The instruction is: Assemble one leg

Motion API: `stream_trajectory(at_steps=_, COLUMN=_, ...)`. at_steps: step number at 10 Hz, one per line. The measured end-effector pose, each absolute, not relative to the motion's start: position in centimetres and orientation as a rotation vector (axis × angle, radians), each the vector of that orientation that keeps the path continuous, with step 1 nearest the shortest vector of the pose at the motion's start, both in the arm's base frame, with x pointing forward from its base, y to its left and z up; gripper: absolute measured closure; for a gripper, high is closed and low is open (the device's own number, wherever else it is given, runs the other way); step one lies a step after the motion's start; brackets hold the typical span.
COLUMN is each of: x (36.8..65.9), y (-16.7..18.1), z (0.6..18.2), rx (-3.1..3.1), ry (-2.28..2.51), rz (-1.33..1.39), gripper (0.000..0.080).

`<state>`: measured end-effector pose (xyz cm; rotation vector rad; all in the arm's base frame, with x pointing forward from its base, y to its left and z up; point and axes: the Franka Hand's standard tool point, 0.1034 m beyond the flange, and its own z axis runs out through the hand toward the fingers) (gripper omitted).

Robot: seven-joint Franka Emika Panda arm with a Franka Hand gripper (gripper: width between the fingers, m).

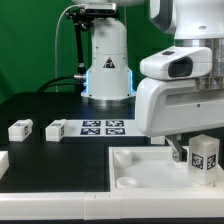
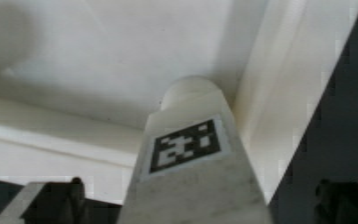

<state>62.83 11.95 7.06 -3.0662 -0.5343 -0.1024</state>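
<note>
A leg (image 1: 205, 158), a small white block with a square marker tag, stands upright at a corner of the large white square piece (image 1: 140, 165) on the exterior view's right. My gripper (image 1: 199, 150) is down around it. In the wrist view the leg (image 2: 202, 150) fills the middle between the two dark fingertips (image 2: 51, 202), and a narrow gap shows on each side, so the jaws stand open around it. Two more legs (image 1: 20, 129) (image 1: 57, 128) lie on the black table at the exterior view's left.
The marker board (image 1: 103, 126) lies in front of the robot base (image 1: 107, 60). Another white part (image 1: 3, 160) shows at the exterior view's left edge. The arm's white body (image 1: 185, 80) hides the right rear of the table.
</note>
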Motion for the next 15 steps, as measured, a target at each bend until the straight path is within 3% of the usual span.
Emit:
stream_trajectory(at_steps=4, x=62.91, y=11.6, z=7.06, rx=-3.006, ry=-0.894, rz=-0.105, gripper=0.015)
stream_trajectory(at_steps=6, x=62.91, y=11.59, z=7.05, rx=-3.006, ry=-0.891, rz=-0.105, gripper=0.0413)
stream_trajectory(at_steps=7, x=62.91, y=11.6, z=7.05, rx=-3.015, ry=-0.858, rz=-0.105, gripper=0.0413)
stream_trajectory(at_steps=8, x=62.91, y=11.59, z=7.05, rx=-3.025, ry=-0.819, rz=-0.105, gripper=0.0508)
stream_trajectory(at_steps=10, x=62.9, y=11.62, z=7.04, rx=-3.032, ry=-0.781, rz=-0.105, gripper=0.0508)
stream_trajectory(at_steps=15, x=62.24, y=11.73, z=6.91, rx=-3.044, ry=0.472, rz=-0.143, gripper=0.0507)
